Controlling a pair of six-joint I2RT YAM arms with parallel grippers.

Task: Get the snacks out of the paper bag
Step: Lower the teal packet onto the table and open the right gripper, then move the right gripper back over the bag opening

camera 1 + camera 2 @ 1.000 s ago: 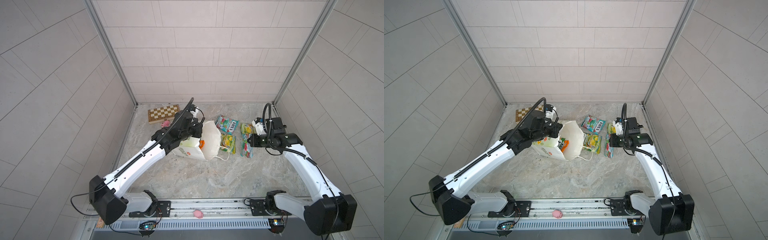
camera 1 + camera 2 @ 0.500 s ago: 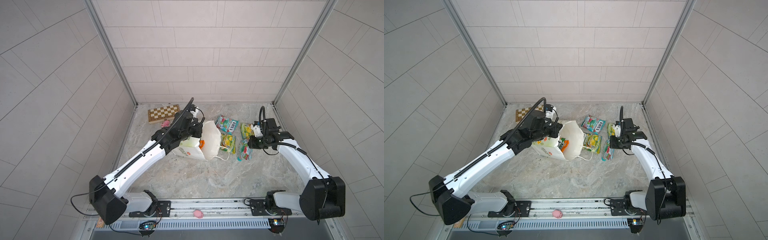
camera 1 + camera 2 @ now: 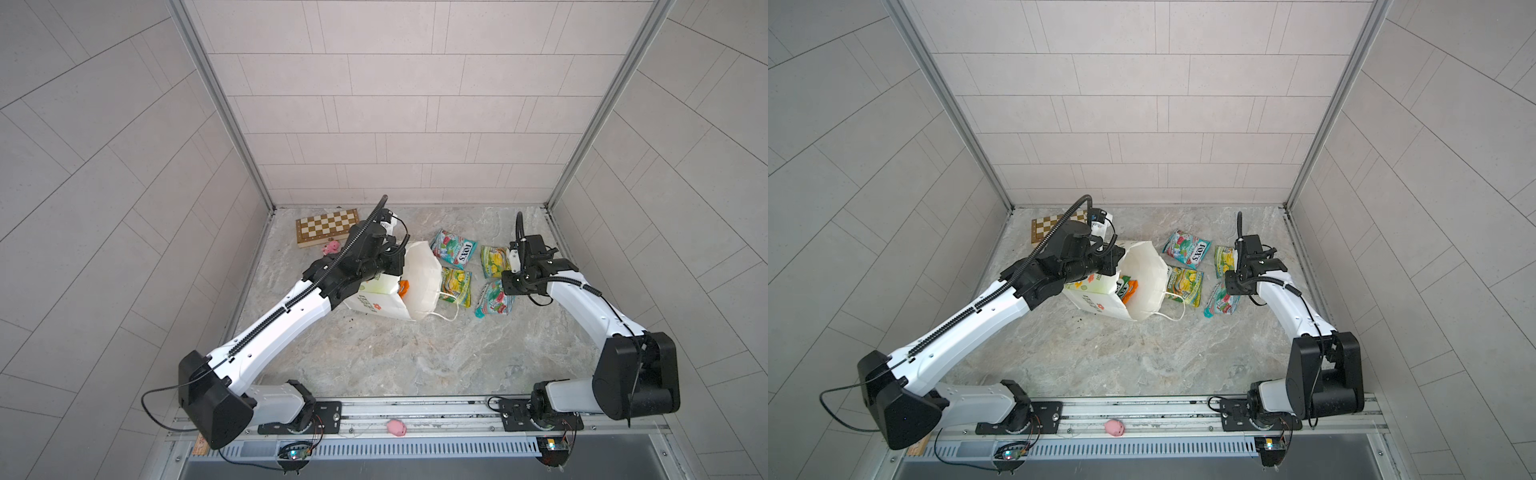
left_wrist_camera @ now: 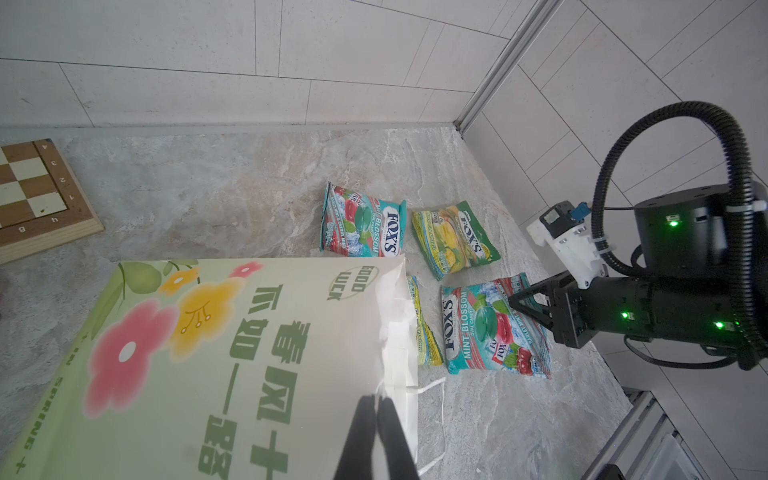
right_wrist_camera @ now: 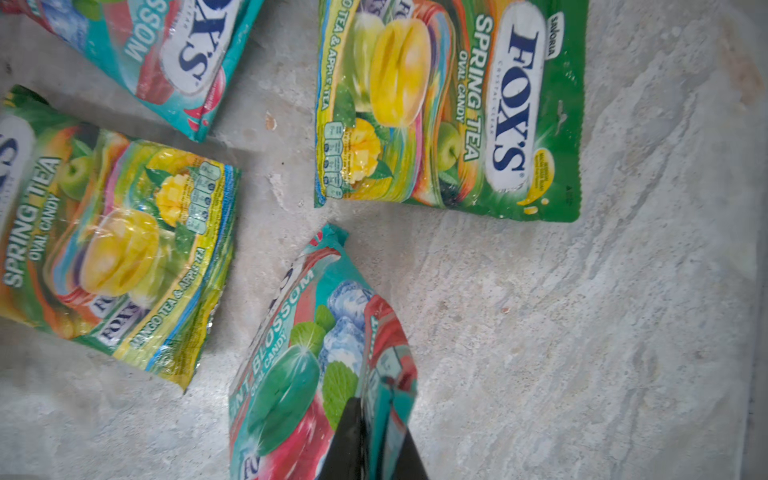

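Four snacks lie out on the counter (image 3: 395, 353) in both top views, all toward its far right corner. There is a far teal packet (image 3: 453, 251), a yellow-green packet (image 3: 494, 262) nearest the right edge, a second yellow-green packet (image 3: 456, 286) just beside the bag's mouth, and a near teal packet (image 3: 494, 300). The paper bag (image 3: 374, 305) lies on its side around mid-counter with its mouth open toward them. I can see an orange packet (image 3: 1130, 289) inside it. My left claw (image 3: 397, 266) sits at the bag's upper rim and my right claw (image 3: 506, 291) at the near teal packet's edge. A chessboard (image 3: 328, 227) rests in the far left corner.

From the left wrist, the left claw's fingers (image 4: 365, 432) are pressed tip to tip, clenched on the paper bag's printed upper wall (image 4: 208, 353) close to the mouth. Across the counter I see the right claw (image 4: 515, 299) meeting a corner of the near teal packet (image 4: 490, 328).

From the right wrist, the right claw (image 5: 376, 415) is grasping the near teal packet (image 5: 291, 374). The packet's edge sits between the two fingers, which are nearly together. The other three packets lie flat just beyond it.
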